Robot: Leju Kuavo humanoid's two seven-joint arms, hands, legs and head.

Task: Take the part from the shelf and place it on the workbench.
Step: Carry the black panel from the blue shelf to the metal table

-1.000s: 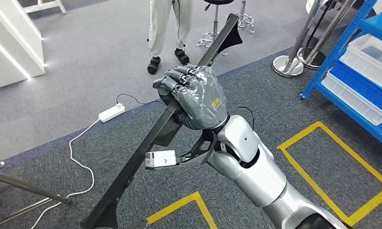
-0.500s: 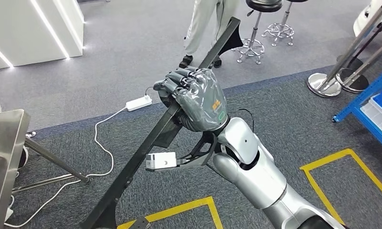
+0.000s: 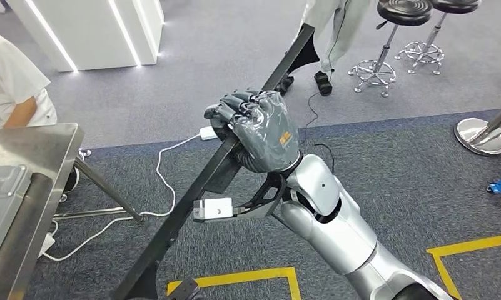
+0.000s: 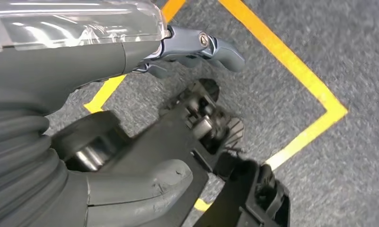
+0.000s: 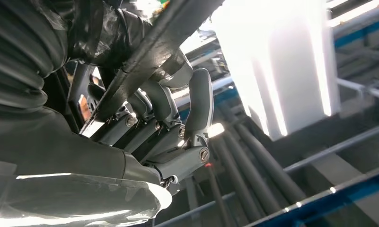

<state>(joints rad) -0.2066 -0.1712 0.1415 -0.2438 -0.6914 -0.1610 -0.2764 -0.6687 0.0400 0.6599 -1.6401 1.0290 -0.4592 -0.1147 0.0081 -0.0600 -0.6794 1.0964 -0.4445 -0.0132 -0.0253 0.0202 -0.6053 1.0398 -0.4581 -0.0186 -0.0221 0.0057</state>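
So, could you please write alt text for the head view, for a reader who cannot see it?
The robot's right hand grips a long black part that slants across the picture above grey carpet. A steel workbench stands at the left edge with a person beside it; another person stands farther back near black stools.

Grey carpet with yellow floor tape (image 3: 247,275) at 6 o'clock; white power strip (image 3: 207,132) with its cord (image 3: 163,181) near centre; black stools (image 3: 403,12) at 1 o'clock; a person's legs (image 3: 329,25) at 12; white counter (image 3: 91,31) at 11; seated person (image 3: 13,81) at 10
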